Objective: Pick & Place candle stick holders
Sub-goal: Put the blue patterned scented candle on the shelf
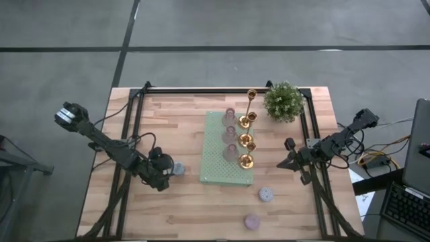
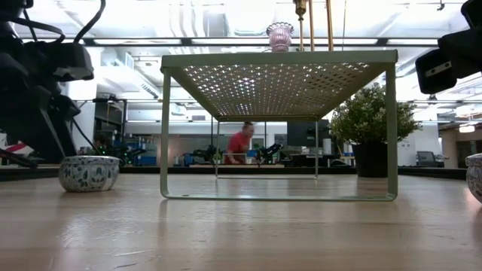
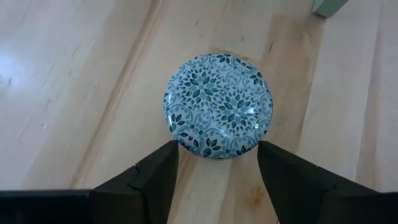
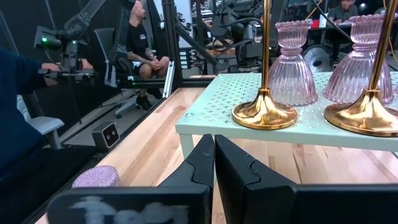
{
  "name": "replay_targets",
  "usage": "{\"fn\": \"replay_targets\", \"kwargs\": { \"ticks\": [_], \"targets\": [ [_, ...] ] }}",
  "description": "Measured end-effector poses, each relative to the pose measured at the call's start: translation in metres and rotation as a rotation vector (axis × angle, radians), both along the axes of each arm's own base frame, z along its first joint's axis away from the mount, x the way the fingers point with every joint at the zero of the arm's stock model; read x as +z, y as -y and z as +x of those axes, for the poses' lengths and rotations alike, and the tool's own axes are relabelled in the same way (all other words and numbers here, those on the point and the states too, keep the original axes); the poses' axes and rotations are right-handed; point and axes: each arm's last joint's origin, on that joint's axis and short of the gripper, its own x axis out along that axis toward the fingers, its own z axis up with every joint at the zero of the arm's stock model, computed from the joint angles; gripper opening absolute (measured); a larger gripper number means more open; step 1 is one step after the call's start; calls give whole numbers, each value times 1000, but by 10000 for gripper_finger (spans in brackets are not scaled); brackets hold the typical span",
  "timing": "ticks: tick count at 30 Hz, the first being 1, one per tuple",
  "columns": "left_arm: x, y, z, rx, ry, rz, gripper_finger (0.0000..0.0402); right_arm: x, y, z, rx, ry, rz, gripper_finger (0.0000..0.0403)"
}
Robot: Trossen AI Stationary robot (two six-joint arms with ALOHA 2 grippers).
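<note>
blue-patterned holder (image 3: 218, 104) just beyond left fingers (image 3: 155, 180)

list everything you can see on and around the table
perforated stand: 1, pale green, table centre
gold holders: 3, along stand's right edge
pink glass holders: 3, on stand
patterned holder: 1, blue-white, on table left of stand
lavender holder: 1, on table, below stand in high view
pink holder: 1, near table's bottom edge in high view
potted plant: 1, green, far right corner
left gripper: open, just short of patterned holder
right gripper: shut, right of stand
</note>
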Motion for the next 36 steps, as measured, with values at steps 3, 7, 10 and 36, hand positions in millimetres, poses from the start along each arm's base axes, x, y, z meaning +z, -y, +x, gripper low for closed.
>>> {"fn": "replay_targets", "kwargs": {
  "ticks": [3,7,10,36],
  "targets": [
    [1,1,1,2,13,-6,242,0,0,0,-1,0,0,8],
    [2,1,2,13,41,10,291,0,0,0,0,0,0,8],
    [3,1,4,20,60,15,336,0,0,0,0,0,0,8],
    [-16,8,21,16,93,117,367,-1,0,0,-1,-8,-6,8]
  ]
}}
